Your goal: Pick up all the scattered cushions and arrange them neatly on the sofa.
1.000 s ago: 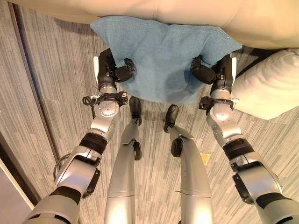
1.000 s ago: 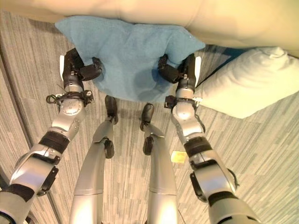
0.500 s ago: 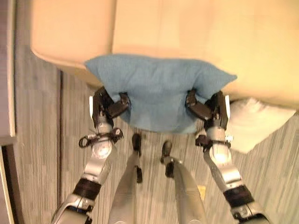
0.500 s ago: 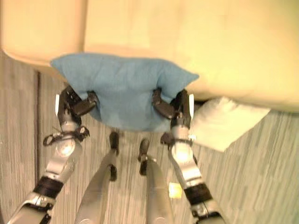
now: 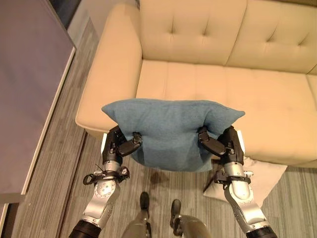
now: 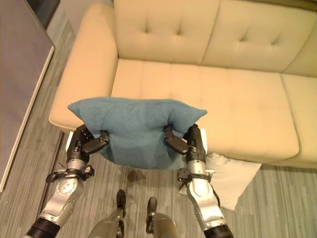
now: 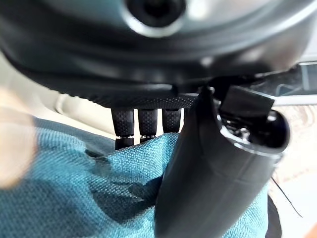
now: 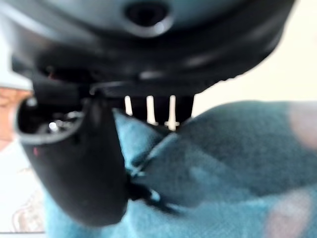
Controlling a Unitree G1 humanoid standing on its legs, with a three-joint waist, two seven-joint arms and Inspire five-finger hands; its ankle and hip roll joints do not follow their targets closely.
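The blue cushion [image 5: 171,133] hangs in the air between the two hands, its far edge over the front lip of the cream sofa [image 5: 208,79], with the left hand [image 5: 120,144] pinching its left side between thumb and fingers and the right hand [image 5: 222,144] clamped on its right side the same way. Beyond it the sofa seat lies bare right up to the tufted backrest, the armrest rising to the left. A white cushion [image 5: 260,174] sits on the grey floor [image 5: 54,178] against the sofa front, just beside the right arm.
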